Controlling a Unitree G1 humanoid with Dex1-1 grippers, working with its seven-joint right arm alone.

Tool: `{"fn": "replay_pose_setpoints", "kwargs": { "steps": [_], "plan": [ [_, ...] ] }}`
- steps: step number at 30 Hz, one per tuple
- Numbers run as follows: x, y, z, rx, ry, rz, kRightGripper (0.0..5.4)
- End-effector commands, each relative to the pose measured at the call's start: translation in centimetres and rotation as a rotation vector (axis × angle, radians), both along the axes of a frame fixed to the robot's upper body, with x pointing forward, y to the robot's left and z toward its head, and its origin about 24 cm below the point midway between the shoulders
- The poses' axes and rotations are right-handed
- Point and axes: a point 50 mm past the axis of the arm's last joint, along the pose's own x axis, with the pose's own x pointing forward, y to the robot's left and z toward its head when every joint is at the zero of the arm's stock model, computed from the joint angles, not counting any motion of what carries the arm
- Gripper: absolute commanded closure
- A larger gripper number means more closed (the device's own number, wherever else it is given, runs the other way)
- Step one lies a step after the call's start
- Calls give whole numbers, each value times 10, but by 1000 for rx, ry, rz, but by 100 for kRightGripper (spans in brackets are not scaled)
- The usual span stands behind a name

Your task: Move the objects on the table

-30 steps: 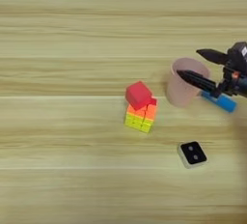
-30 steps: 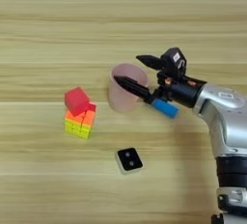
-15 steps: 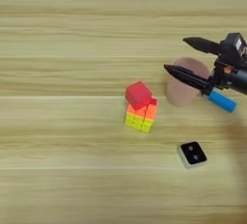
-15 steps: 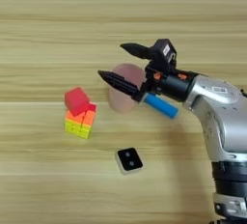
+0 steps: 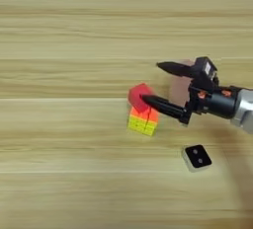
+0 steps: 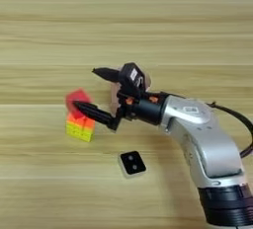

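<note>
A plain red cube [image 5: 139,95] sits on top of a puzzle cube [image 5: 143,121] with orange, yellow and green squares, near the middle of the table [image 5: 59,40]. My right gripper [image 5: 151,81] reaches in from the right and is open, fingers spread wide. The lower fingertip [image 5: 147,98] is over the middle of the red cube, and the upper fingertip [image 5: 161,65] hangs above and to the right of it. In the right eye view the same red cube [image 6: 77,96], puzzle cube [image 6: 80,127] and gripper [image 6: 84,87] show, with the silver forearm [image 6: 197,134] trailing to the bottom right.
A pink cup [image 5: 179,88] stands just behind the gripper, largely covered by it. A small black block with two white dots [image 5: 196,157] lies in front of the arm, to the right of the cubes.
The open gripper has swung left, away from the pink cup, until its lower finger reaches the red cube. The cubes, the cup and the black block have stayed put.
</note>
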Motion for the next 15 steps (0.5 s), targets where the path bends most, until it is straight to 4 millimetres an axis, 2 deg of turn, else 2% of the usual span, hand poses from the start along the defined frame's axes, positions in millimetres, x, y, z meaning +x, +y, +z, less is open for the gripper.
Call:
{"fn": "replay_pose_setpoints", "kwargs": {
  "steps": [1,9,15],
  "plan": [
    [10,10,15,-28,-105,-34,2],
    [0,24,13,-36,-123,-19,2],
    [-6,25,15,-94,-158,-55,2]
  ]
}}
